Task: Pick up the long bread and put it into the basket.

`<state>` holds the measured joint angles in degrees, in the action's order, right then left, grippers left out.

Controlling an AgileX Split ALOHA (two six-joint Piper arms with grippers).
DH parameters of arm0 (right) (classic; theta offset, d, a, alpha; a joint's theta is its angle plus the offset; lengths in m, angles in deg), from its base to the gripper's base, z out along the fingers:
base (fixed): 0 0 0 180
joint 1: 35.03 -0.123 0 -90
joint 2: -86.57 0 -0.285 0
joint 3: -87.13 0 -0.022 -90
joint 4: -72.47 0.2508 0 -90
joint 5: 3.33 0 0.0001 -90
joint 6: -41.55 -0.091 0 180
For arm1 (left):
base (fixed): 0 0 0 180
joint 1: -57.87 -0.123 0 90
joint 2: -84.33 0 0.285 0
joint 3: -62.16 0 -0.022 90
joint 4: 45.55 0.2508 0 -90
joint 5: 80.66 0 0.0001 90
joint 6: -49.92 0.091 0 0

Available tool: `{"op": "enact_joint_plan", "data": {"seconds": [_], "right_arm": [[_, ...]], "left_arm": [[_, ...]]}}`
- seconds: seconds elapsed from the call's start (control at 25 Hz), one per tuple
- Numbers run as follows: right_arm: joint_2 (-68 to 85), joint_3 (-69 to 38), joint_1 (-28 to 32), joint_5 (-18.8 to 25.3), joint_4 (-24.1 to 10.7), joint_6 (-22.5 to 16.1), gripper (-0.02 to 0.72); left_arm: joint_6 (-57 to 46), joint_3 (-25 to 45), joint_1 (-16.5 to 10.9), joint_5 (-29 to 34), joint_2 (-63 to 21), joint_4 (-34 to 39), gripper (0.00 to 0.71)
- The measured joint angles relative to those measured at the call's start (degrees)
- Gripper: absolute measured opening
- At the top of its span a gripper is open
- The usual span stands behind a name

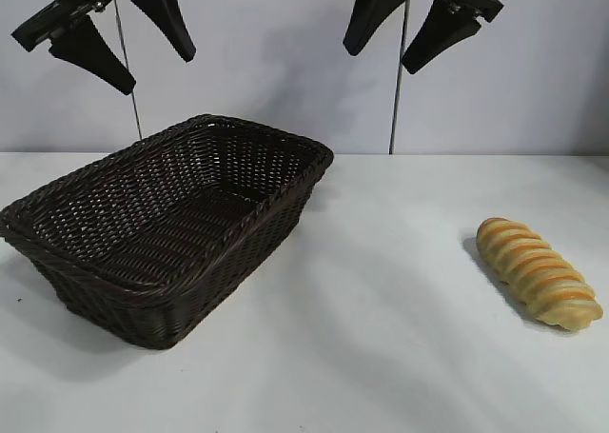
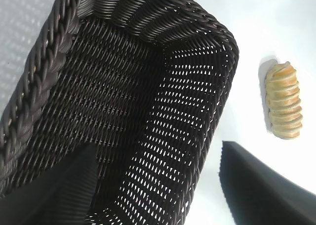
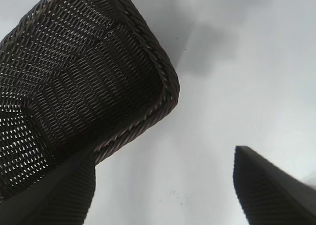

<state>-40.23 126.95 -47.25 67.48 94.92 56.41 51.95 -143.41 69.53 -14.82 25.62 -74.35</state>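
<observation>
While both arms are held high at the far side, an elongated golden-yellow ridged long bread (image 1: 540, 273) is found lying near right on the white table (image 1: 381, 357). A large dark brown woven wicker basket (image 1: 90, 285) is set well apart, left. Left gripper (image 1: 128, 45) and right gripper (image 1: 392, 35) are spread wide, nothing grasped.

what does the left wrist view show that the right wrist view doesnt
Only the left wrist view shows the long bread, lying on the white table apart from the basket. Only the right wrist view shows a wide bare stretch of table beyond one basket corner, with no bread. Both show the basket's braided rim, the table, and that arm's own open gripper: left gripper, right gripper.
</observation>
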Motion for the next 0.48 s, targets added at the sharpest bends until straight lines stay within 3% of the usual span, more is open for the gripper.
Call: {"op": "enact_joint_plan", "data": {"seconds": [0.2,0.48], "right_arm": [[0.0,0.0,0.0,0.0,0.0,0.0,0.557],[0.0,0.0,0.0,0.0,-0.1,0.0,0.557]], "left_arm": [[0.0,0.0,0.0,-1.1,0.0,0.0,0.511],[-0.3,0.0,0.0,3.1,0.0,0.0,0.511]]}}
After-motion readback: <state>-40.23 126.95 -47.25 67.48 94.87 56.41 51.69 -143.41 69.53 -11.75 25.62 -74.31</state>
